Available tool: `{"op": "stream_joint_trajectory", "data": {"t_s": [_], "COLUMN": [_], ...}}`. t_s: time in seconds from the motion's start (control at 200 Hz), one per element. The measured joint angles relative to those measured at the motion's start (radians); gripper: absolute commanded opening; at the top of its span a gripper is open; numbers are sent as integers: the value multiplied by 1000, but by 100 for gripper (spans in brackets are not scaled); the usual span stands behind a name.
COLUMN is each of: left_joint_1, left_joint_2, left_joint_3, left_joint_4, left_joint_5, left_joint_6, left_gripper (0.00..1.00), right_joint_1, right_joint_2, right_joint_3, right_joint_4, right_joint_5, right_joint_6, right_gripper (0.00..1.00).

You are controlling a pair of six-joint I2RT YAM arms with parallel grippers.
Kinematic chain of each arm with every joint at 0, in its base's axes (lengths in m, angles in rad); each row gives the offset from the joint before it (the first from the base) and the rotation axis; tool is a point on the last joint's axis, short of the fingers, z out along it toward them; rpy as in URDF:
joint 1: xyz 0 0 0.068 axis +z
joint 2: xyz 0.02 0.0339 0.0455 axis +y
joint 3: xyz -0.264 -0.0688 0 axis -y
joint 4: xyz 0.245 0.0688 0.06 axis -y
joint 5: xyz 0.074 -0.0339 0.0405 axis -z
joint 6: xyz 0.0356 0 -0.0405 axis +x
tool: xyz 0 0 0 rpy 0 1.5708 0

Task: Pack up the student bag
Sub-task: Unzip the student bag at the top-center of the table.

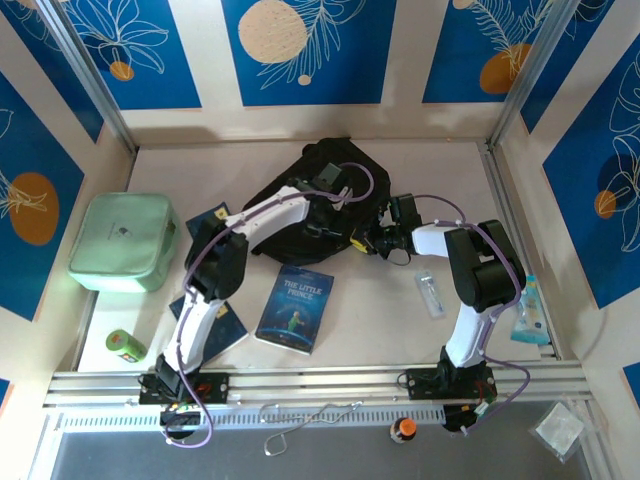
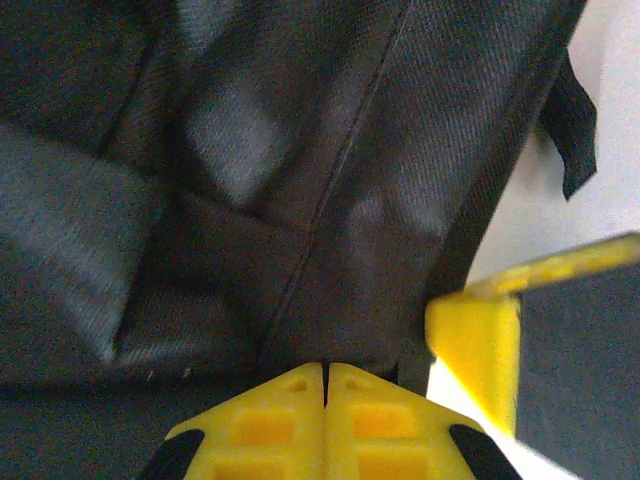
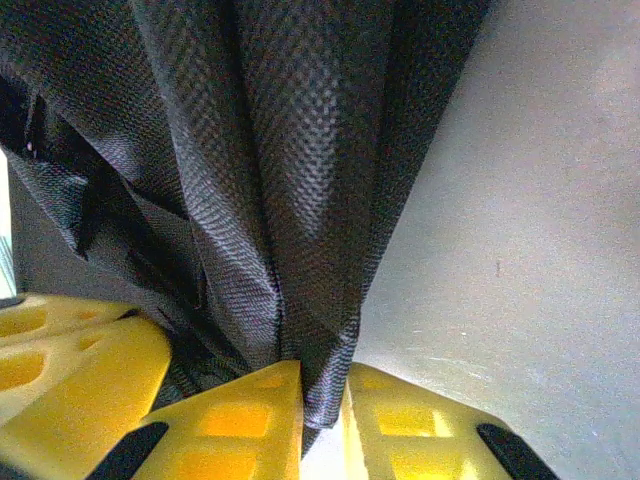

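Nearest us runs the metal rail with both arm bases bolted to it, and a small orange-capped thing lies just in front of it. Starting from the left, we see a mint-green zip case whose lid carries a mark too small to read. A small green cylinder lies near the rail, and a dark blue booklet is partly under the left arm. Next comes a blue book whose cover reads "THE LITTLE PRINCE".

Behind the book, mid-table toward the far wall, the student bag lies black and slumped. In the left wrist view the left gripper has its yellow fingers pressed together with the bag's cloth right at their tips. We cannot tell whether any cloth is caught. In the right wrist view the right gripper has its part-open fingers around a fold of the bag's woven fabric.

Further right, a small clear bottle lies on the table beside the right arm. A light blue packet rests by the right wall, its print unreadable.
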Motion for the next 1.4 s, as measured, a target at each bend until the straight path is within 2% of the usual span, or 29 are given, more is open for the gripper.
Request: {"op": "stream_joint_trajectory", "data": {"t_s": [0.28,0.615,0.795,1.01,1.195,1.37,1.4], "left_joint_1": [-5,0,21,108,177,223,225], "left_joint_2": [-196,-248,-332,-473,-493,-496,-497], "left_joint_3": [-223,-374,-423,-542,-605,-617,-616], "left_joint_4": [25,68,74,60,55,64,68], "left_joint_5": [-34,-181,-229,-251,-261,-172,-150], "left_joint_6": [-4,-37,-37,-33,-29,-2,-2], "left_gripper": [0,0,0,0,0,0,8], "right_joint_1": [2,10,8,-29,-56,-65,-65], "right_joint_2": [0,18,19,20,23,40,40], "right_joint_3": [26,91,151,194,206,225,225], "right_joint_4": [-29,-101,-155,-186,-200,-204,-204], "right_joint_5": [-3,29,84,143,170,164,163], "right_joint_6": [-1,-16,-37,-79,-108,-130,-134], "right_gripper": [16,12,11,12,12,12,12]}}
